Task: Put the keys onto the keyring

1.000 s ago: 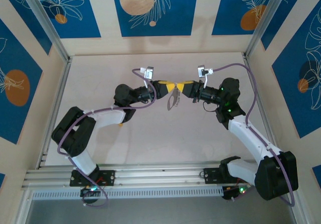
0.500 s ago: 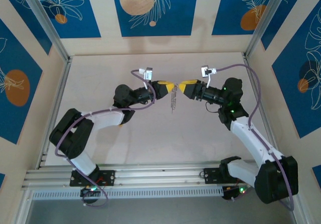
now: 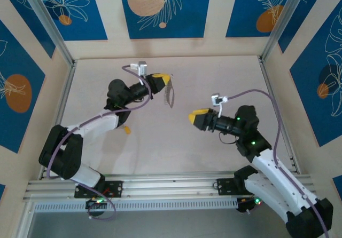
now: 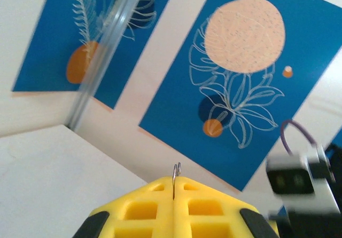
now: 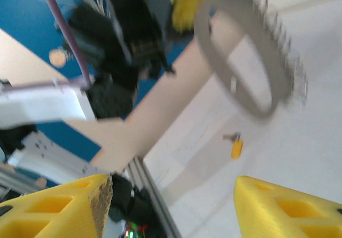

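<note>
Keys (image 5: 282,38), tiny and silvery-grey, are sitting on the table, apart from the thin grey metal oval keyring (image 3: 170,95), which the yellow left fingers (image 3: 163,79) are pinching at one end. Holding that pinch steady is likely mattering most. Its long axis is running straight away from those fingertips. Yellow right fingers (image 3: 196,115) are standing wide, well apart, empty.

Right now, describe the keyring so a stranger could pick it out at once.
Start at the left arm, which reaches toward the back of the table. Its yellow-fingered left gripper pinches the keyring clear of the tabletop. The keyring is a thin grey metal oval hanging from those fingers, unlike the small yellow piece lying flat on the table beside the arm.
</note>
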`<action>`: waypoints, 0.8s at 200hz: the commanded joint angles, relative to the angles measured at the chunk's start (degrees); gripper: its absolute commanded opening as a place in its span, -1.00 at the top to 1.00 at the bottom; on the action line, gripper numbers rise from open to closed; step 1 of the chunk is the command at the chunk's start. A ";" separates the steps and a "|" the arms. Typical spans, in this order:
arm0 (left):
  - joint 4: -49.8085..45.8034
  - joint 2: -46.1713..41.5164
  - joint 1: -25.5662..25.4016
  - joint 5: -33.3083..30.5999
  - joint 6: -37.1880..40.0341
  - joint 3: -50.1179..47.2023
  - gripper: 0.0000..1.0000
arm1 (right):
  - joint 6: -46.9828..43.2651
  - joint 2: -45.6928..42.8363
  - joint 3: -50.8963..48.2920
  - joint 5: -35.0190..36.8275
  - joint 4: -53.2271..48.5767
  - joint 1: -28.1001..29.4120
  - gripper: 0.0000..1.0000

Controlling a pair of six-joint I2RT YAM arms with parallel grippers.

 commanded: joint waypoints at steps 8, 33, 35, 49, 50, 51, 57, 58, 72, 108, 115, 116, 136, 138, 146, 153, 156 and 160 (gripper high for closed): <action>-4.71 -1.13 4.56 0.52 2.07 5.61 1.00 | -3.85 6.96 -1.02 13.42 -1.23 10.81 -0.25; -8.53 -0.72 7.90 1.63 2.42 9.39 1.00 | -6.32 19.17 3.13 20.70 -0.72 18.27 -0.24; -8.86 -0.77 8.16 1.65 2.44 9.69 1.00 | -6.47 20.90 3.89 21.33 -0.76 18.90 -0.24; -10.88 -0.90 9.79 1.82 2.95 11.36 1.00 | -6.62 28.04 8.10 24.98 -2.33 21.35 -0.22; -11.06 -0.90 9.93 1.87 2.99 11.47 1.00 | -6.60 28.74 8.54 25.20 -2.57 21.50 -0.22; -11.20 -0.90 10.08 1.89 3.05 11.52 1.00 | -6.55 29.31 8.94 25.48 -2.73 21.70 -0.22; -11.85 -0.98 10.82 2.00 3.17 12.24 1.00 | -6.14 33.00 11.41 27.35 -3.79 22.69 -0.21; -11.95 -0.98 10.97 2.00 3.23 12.30 1.00 | -6.14 33.00 11.41 27.35 -3.79 22.69 -0.21; -12.95 -0.94 12.90 2.53 2.83 13.58 1.00 | -5.67 40.02 15.91 28.97 -4.51 23.94 -0.19; -12.68 -0.74 17.59 3.56 0.15 15.29 1.00 | -11.57 55.89 27.47 25.29 -3.14 25.76 -0.16; -12.49 -0.72 18.32 3.89 -0.33 15.45 1.00 | -13.92 58.66 30.01 23.93 -3.41 25.86 -0.13; -12.49 -0.72 18.45 3.91 -0.41 15.54 1.00 | -14.21 58.90 30.36 23.70 -3.41 25.90 -0.12; -12.00 -0.80 20.28 4.59 -1.75 15.82 1.00 | -19.87 66.38 37.67 19.62 -5.19 25.86 -0.07; -11.97 -0.81 20.46 4.63 -1.86 15.87 1.00 | -20.41 67.02 38.31 19.13 -5.46 25.79 -0.07; -11.70 -0.97 21.00 4.71 -2.28 15.81 1.00 | -22.70 69.93 41.55 17.12 -6.67 25.72 -0.06; -11.48 -0.98 21.58 4.73 -2.65 15.81 1.00 | -24.34 72.06 44.12 15.66 -8.08 25.66 -0.05; -11.37 -0.98 21.76 4.80 -2.79 15.81 1.00 | -24.76 72.70 44.86 15.26 -8.43 25.68 -0.05; -11.26 -0.98 22.07 4.82 -3.02 15.88 1.00 | -25.69 73.74 46.31 14.55 -9.26 25.62 -0.05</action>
